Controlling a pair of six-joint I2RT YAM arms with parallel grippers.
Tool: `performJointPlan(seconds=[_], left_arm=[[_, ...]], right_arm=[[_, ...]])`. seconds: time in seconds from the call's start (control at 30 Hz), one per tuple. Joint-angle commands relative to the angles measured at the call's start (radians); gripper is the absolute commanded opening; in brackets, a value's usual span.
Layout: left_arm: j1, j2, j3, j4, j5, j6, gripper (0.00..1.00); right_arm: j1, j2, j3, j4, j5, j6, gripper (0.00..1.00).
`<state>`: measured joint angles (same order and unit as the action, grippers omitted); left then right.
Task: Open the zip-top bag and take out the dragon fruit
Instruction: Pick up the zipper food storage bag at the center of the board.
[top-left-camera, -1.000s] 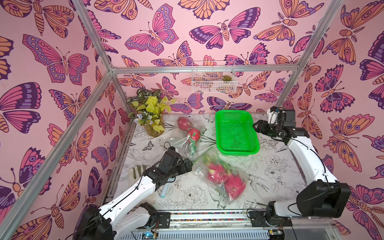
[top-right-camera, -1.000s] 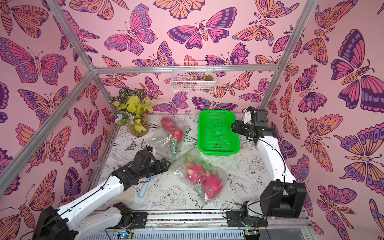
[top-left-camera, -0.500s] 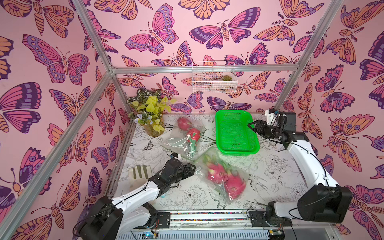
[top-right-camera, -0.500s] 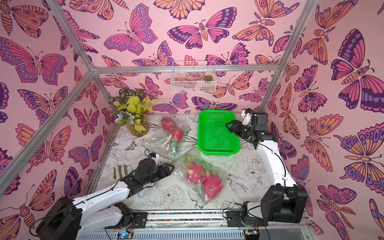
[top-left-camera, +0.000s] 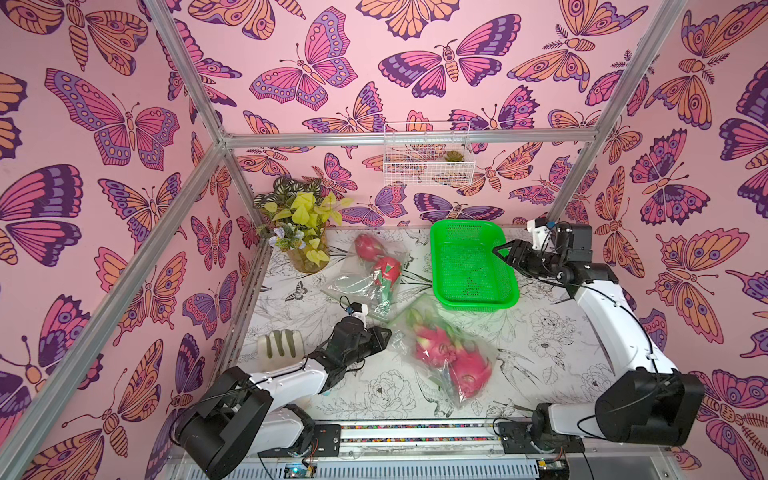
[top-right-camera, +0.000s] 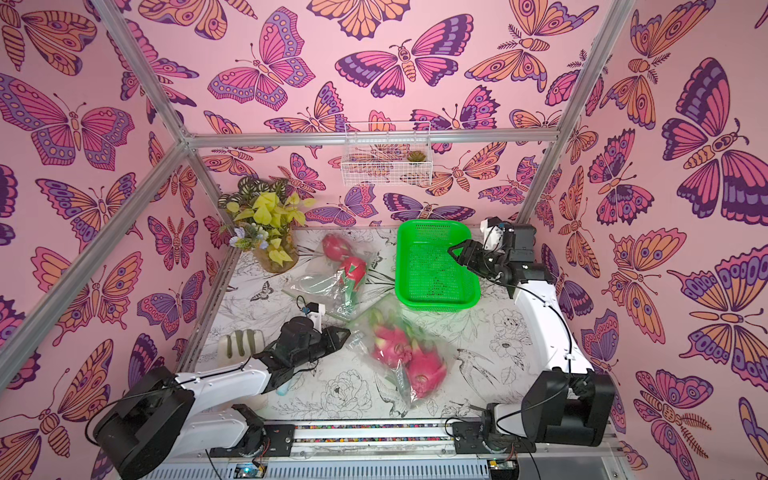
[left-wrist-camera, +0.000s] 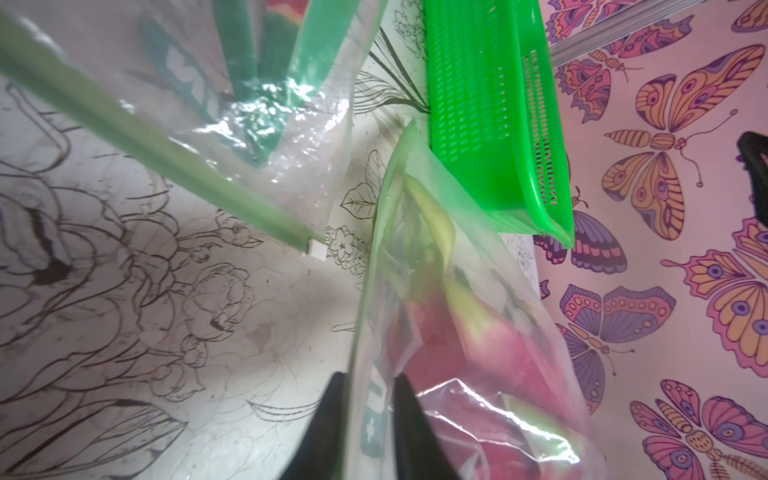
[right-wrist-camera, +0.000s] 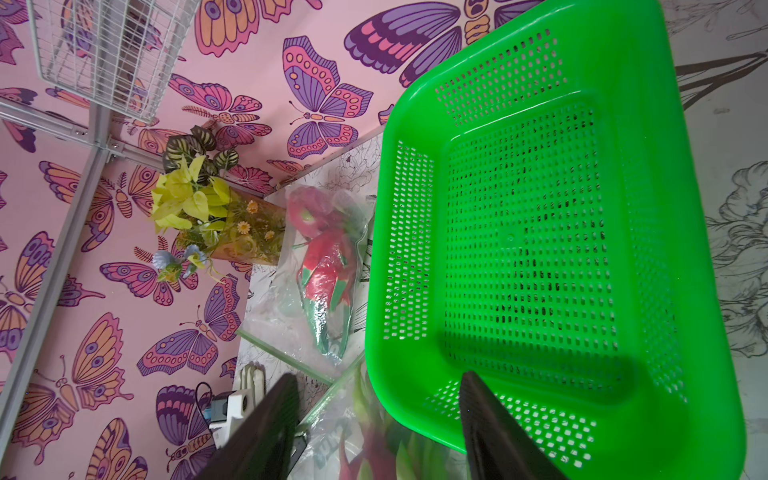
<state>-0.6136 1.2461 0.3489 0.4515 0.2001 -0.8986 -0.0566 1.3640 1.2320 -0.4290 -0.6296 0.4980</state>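
Observation:
The near zip-top bag (top-left-camera: 412, 325) lies at the table's front middle with pink dragon fruit (top-left-camera: 468, 369) inside, also seen in a top view (top-right-camera: 423, 371). My left gripper (top-left-camera: 386, 335) is at the bag's left edge, shut on the plastic by its green zip strip. In the left wrist view the gripper (left-wrist-camera: 368, 401) has the film of the bag (left-wrist-camera: 457, 257) between its black fingers (left-wrist-camera: 332, 409). A second zip-top bag (top-left-camera: 353, 286) with dragon fruit (top-left-camera: 388, 268) lies farther back. My right gripper (top-left-camera: 500, 252) hangs open over the basket's right rim, its fingers (right-wrist-camera: 270, 415) holding nothing.
A green perforated basket (top-left-camera: 473, 299) sits at the back right of the table. A potted plant (top-left-camera: 301, 226) stands in the back left corner. A white wire basket (top-left-camera: 428, 160) hangs on the back wall. A white ridged object (top-left-camera: 280, 351) lies beside my left arm.
My left gripper has dropped and moved right to the near bag's edge, then closed on it. My right gripper has edged out over the green basket.

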Motion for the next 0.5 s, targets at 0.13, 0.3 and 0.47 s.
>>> performJointPlan(seconds=[0.13,0.3,0.47], left_arm=[[0.009,-0.179,0.244,-0.359,0.097,0.379,0.00],[0.023,-0.175,0.469,-0.641,0.216,0.619,0.00],[0.025,-0.082,0.695,-0.893,0.339,0.822,0.00]], right_arm=[[0.001,-0.038,0.037,0.076,-0.152,0.037,0.64],[0.036,-0.025,0.046,0.146,-0.269,0.046,0.64],[0.130,0.004,0.084,0.164,-0.377,-0.063,0.65]])
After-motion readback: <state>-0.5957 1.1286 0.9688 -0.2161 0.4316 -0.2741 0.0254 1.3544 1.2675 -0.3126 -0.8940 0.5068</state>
